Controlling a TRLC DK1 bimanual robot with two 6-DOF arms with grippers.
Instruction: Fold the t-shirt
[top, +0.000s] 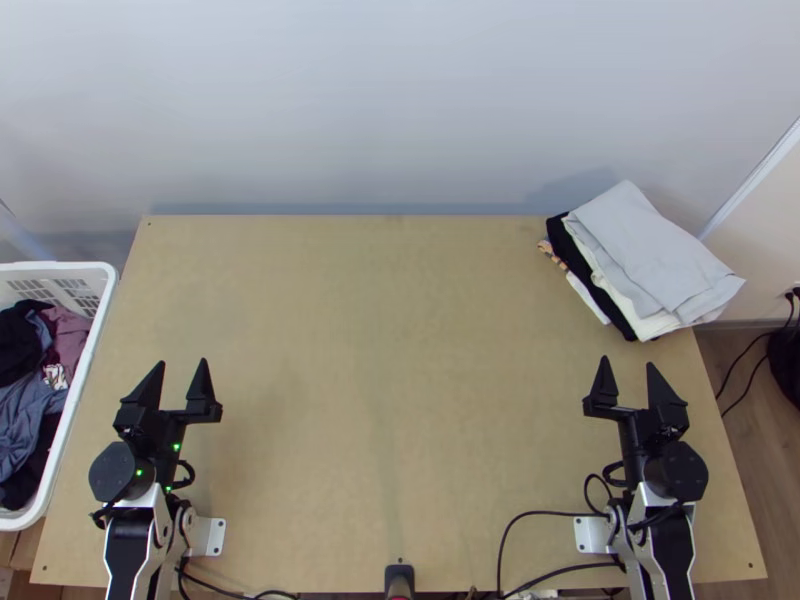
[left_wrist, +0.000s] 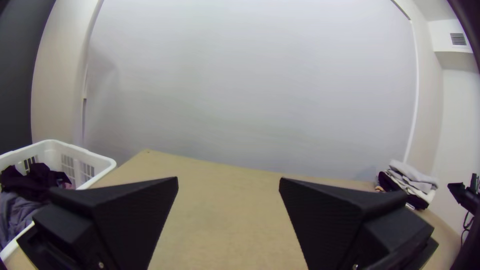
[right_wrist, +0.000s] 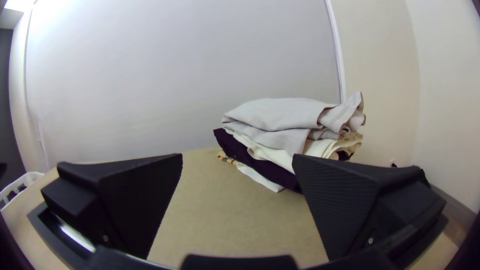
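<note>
One light wooden table (top: 400, 400) fills most of the top view. Beside its left edge stands one white plastic basket with slotted sides (top: 75, 268), holding bunched clothes: black cloth (top: 18, 345), blue-grey cloth (top: 25, 420) and mauve cloth (top: 70, 335). One stack of folded garments (top: 650, 250) lies at the table's far right corner, light grey on top, with cream, black and white layers beneath. I cannot tell which garment in the basket or stack is the t-shirt, nor count them exactly. There are two grippers, the left gripper (top: 183, 361) and the right gripper (top: 627, 361), each released, its two flat black fingers well apart. One small orange-and-black patterned edge (top: 553, 255) pokes from the stack.
</note>
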